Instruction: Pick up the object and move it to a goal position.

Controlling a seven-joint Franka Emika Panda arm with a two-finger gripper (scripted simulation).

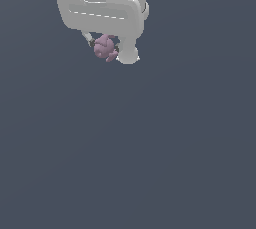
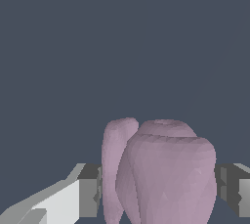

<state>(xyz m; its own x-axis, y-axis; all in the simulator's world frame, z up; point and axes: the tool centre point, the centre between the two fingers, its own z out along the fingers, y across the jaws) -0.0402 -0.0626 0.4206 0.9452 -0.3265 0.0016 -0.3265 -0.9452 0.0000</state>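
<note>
The object [image 1: 105,48] is a small lumpy mauve-pink blob hanging just under the white hand near the top of the exterior view. My gripper [image 1: 104,46] is shut on it, one finger on each side. In the wrist view the object [image 2: 161,171] fills the space between the two grey fingertips [image 2: 90,191], and my gripper [image 2: 158,189] presses it from both sides. Its lower part is cut off by the frame edge there.
A plain dark blue-grey surface [image 1: 150,148] fills the rest of both views. No other object, container or goal marker shows.
</note>
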